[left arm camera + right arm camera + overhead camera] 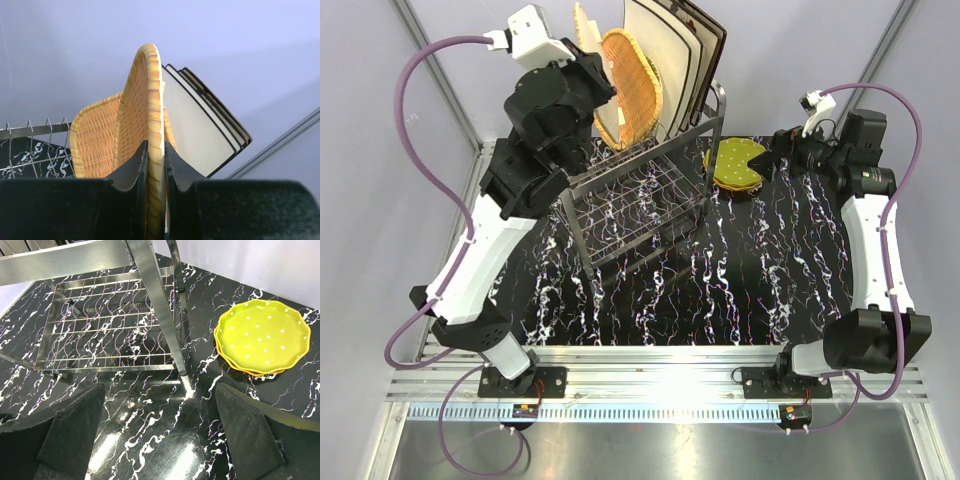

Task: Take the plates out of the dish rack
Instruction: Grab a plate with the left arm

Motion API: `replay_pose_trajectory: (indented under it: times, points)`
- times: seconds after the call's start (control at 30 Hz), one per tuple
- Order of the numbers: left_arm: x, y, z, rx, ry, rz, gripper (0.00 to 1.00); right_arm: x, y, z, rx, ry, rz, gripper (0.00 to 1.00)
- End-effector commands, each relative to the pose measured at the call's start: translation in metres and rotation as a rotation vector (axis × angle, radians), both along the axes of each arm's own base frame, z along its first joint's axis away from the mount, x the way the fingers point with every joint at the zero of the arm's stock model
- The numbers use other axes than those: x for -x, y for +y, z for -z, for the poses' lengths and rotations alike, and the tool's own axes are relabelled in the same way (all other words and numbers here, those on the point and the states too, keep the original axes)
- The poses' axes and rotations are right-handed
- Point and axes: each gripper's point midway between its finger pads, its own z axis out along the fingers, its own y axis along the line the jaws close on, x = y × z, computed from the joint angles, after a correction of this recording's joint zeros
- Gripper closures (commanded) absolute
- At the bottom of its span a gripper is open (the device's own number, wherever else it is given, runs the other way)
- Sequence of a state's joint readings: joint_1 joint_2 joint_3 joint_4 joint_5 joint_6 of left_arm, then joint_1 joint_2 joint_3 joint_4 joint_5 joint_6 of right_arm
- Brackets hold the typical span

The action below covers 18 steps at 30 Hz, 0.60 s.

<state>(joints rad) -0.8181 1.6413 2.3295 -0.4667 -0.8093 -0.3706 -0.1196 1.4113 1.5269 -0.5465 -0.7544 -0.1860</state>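
Black, white-veined tabletop (740,290) under pale walls. Left of centre on it, chrome wire dish rack (640,200), two tiers, lower one bare of plates in the right wrist view.

At the far end of the upper tier, standing on edge and leaning together:
- front wicker plate (632,85), between the other wicker one and the cream ones;
- second wicker plate (95,135), just behind it on the left side;
- cream square plates (670,60) with dark rims, several packed together on the right side.

Left tool (155,150) reaching in from the left, shut narrow on the near rim of the front wicker plate, one finger pressed to each face. Cannot tell whether that plate rests on the rack or hangs clear of it.

Right of the rack and flat on the tabletop, green dotted plate (262,335) stacked on orange plate (250,371), only the orange rim showing beneath.

Right tool (159,405) spread wide, holding nothing, poised above the tabletop near that stack and apart from it, facing the rack's right-hand leg.
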Motion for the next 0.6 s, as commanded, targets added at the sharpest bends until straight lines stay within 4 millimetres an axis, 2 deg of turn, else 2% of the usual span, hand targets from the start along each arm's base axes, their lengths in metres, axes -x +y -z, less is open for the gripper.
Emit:
replay_pose_trajectory:
  times: [0.0,0.23,0.5,0.57]
  points:
    - [0.015,0.012,-0.044,0.158,-0.128,0.021,1.0,0.007,0.007,-0.026,-0.006,-0.08,-0.03,0.0]
    - [0.02,0.008,-0.05,0.153,-0.154,0.066,1.0,0.008,0.008,-0.031,-0.006,-0.091,-0.033,0.0]
    - [0.04,0.01,-0.064,0.119,-0.22,0.146,1.0,0.011,0.011,-0.037,-0.02,-0.095,-0.044,0.0]
    - [0.041,0.007,-0.061,0.093,-0.226,0.163,1.0,0.013,0.012,-0.038,-0.026,-0.094,-0.046,0.0]
